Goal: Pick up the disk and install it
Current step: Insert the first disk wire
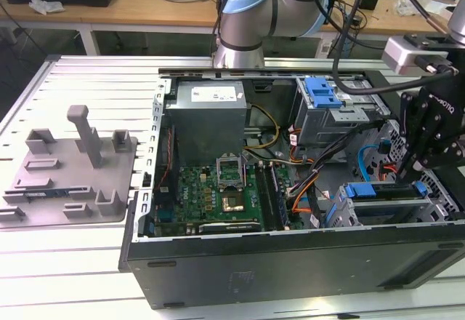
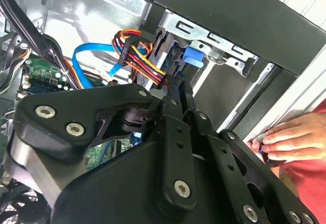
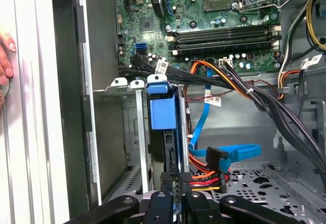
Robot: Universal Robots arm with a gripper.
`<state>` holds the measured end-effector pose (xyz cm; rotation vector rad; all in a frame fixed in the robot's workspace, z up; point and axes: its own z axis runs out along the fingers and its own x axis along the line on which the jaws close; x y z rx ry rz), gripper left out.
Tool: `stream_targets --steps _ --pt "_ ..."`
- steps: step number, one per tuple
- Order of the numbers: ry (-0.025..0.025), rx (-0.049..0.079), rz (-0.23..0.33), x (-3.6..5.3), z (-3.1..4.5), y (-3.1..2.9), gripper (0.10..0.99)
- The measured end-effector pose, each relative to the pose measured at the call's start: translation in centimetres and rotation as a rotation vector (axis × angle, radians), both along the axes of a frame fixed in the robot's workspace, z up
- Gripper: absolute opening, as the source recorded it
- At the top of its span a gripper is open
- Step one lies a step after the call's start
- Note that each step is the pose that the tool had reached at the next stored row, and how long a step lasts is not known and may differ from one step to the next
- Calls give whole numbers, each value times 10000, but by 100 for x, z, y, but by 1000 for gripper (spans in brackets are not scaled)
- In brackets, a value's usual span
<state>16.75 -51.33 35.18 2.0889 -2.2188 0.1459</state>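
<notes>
The disk [image 3: 164, 132] is seen standing edge-up in the drive cage [image 3: 133, 132] of the open computer case [image 1: 290, 262], its blue carrier tab [image 3: 159, 109] uppermost. The gripper [image 3: 173, 196] is closed on the disk's edge, fingers pinched together, with the power plug [image 3: 201, 180] just beside at 3 o'clock. A person's hand [image 2: 290, 140] is over the table beside the case. Risk: cables could be snagged or the disk jammed crooked in the cage; the hand could be struck.
</notes>
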Motion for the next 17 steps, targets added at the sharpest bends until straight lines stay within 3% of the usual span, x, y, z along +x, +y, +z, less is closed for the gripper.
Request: stream_targets --steps 5,11,13,17 --pt "8 -2 -9 0 -9 8 161" --pt "8 -100 -247 1 28 27 161" --pt "15 -209 -268 23 27 115 161" --pt "29 -258 -266 24 26 83 161"
